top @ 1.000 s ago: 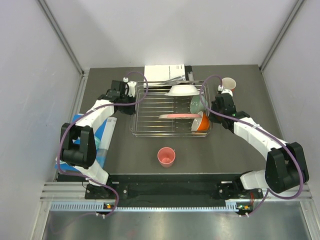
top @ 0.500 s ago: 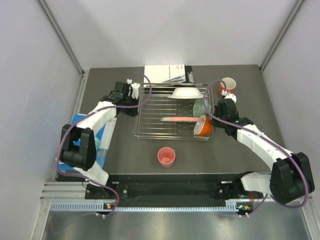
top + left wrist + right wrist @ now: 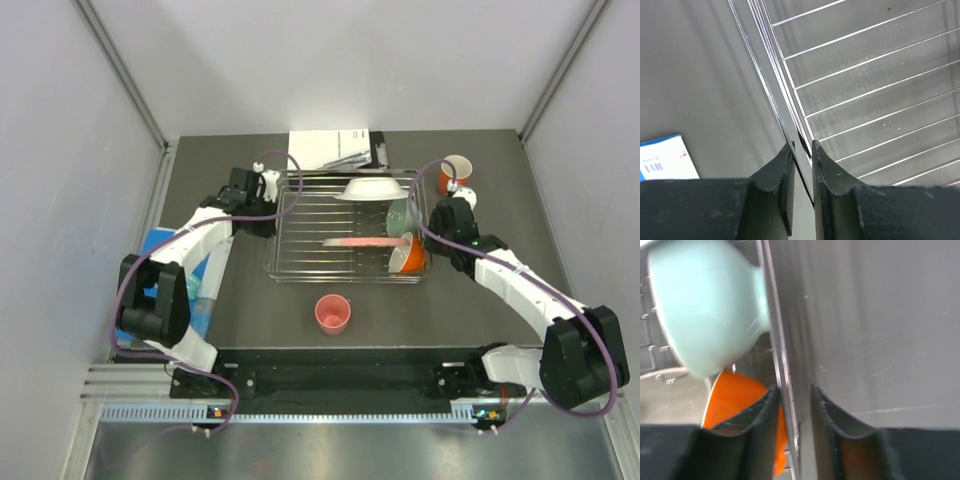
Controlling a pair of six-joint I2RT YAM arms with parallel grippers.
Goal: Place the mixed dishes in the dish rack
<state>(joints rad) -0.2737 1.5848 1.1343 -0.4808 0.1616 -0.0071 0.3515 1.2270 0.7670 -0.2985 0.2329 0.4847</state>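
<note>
Dish rack (image 3: 300, 225) sits mid-table, shifted slightly rightward within the last second. Left gripper (image 3: 801, 147) stays clamped narrowly on its left rim wire. Right gripper (image 3: 793, 390) has just parted slightly around the right rim, evidently releasing. Pink cup (image 3: 332, 313) and orange mug (image 3: 456, 172) remain unloaded.

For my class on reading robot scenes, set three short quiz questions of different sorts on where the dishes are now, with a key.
1. True or false: the small pink cup sits inside the dish rack.
2. Which dish stands outside the rack, beyond its far right corner? A) mint-green bowl B) orange mug C) pale pink plate
3. How many dishes are in the rack?
Key: 1 false; 2 B; 3 four.
</note>
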